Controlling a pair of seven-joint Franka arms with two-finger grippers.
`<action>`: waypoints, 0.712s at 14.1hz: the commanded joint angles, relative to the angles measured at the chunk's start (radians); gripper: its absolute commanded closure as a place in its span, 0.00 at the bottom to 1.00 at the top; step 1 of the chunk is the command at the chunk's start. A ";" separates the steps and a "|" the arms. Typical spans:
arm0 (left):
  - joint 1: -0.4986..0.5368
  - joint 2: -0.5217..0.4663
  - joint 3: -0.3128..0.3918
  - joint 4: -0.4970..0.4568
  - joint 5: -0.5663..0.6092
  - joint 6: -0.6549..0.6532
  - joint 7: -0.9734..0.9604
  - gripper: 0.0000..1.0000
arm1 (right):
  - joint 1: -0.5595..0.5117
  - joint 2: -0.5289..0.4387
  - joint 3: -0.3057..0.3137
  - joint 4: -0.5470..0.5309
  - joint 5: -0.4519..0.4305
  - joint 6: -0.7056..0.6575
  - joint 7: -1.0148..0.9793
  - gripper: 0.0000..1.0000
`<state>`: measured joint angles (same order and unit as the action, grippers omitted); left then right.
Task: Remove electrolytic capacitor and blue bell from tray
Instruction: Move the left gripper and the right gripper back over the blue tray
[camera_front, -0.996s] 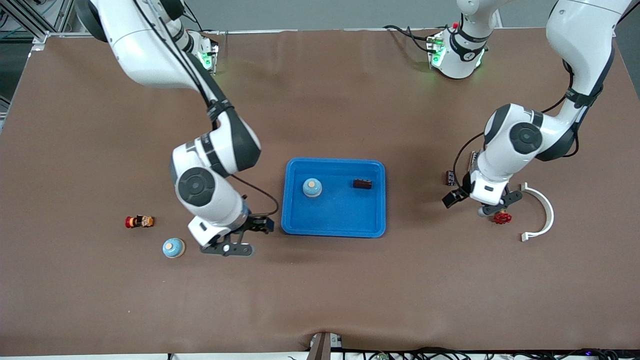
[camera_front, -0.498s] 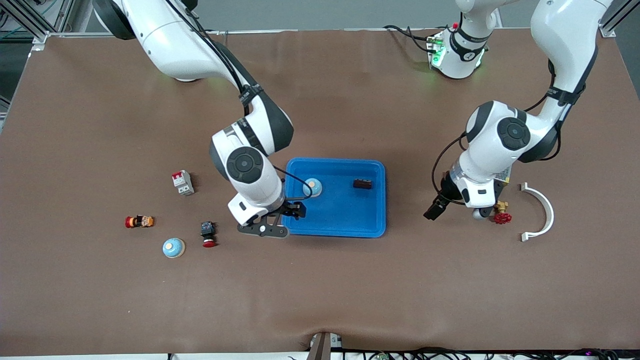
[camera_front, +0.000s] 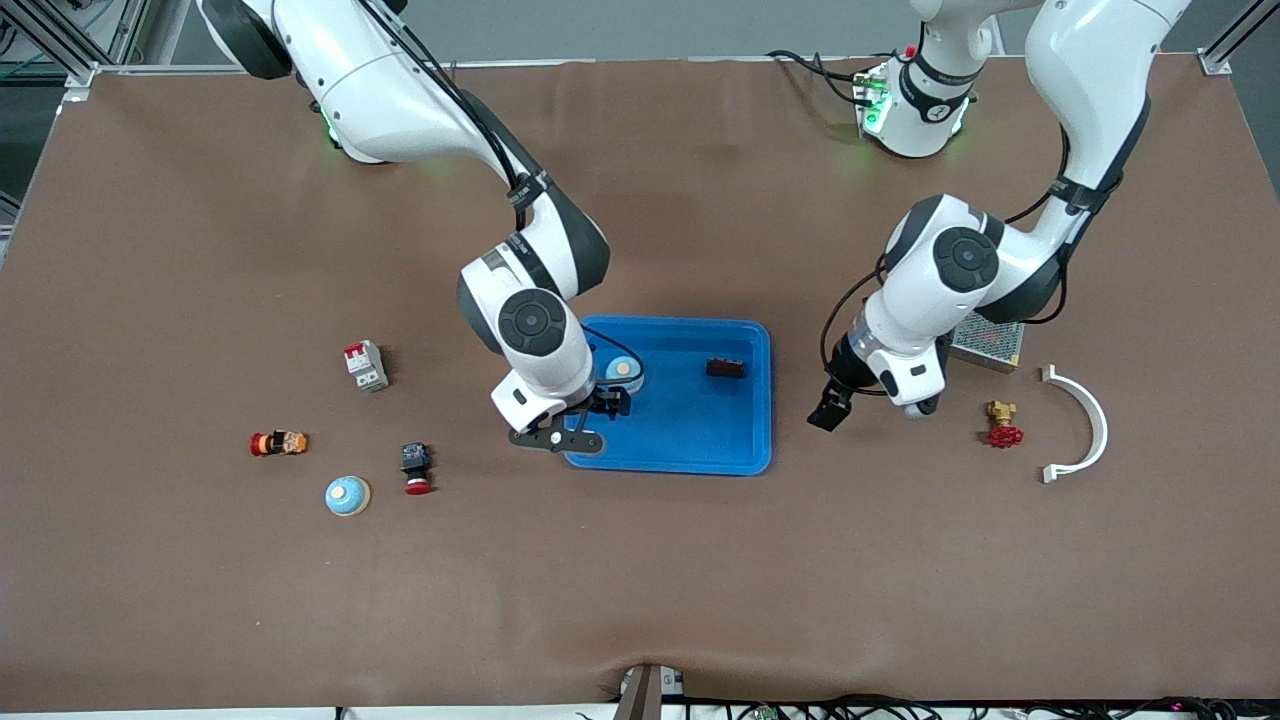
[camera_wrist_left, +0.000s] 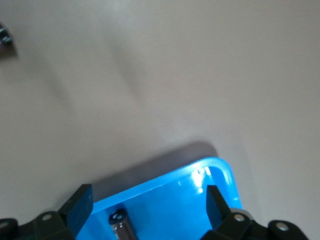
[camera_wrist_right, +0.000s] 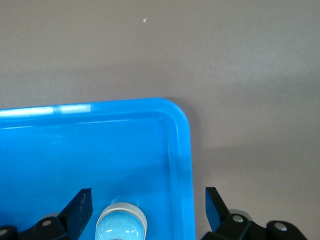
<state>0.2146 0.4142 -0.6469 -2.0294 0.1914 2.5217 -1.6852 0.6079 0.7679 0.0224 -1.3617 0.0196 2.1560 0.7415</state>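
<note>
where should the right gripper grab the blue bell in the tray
Probably from straight above, with the open right gripper closing across the round sides of the blue bell. It sits upright as a low dome in the tray, so the sides offer the only opposing faces.

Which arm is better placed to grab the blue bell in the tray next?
The right. Its open gripper hangs over the tray right by the bell. The left gripper, open, is off the tray, toward the capacitor.
</note>
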 joint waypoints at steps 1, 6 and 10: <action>-0.021 0.000 0.004 0.029 0.017 -0.075 -0.077 0.00 | 0.047 -0.016 -0.007 -0.037 -0.012 0.042 0.074 0.00; -0.057 0.001 0.003 0.092 0.017 -0.156 -0.258 0.00 | 0.082 -0.016 -0.007 -0.088 -0.012 0.097 0.081 0.00; -0.064 0.009 0.003 0.179 0.017 -0.220 -0.294 0.00 | 0.099 -0.018 -0.009 -0.141 -0.012 0.168 0.081 0.00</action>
<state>0.1620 0.4144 -0.6469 -1.9193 0.1926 2.3629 -1.9526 0.6925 0.7680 0.0223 -1.4630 0.0196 2.2947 0.8008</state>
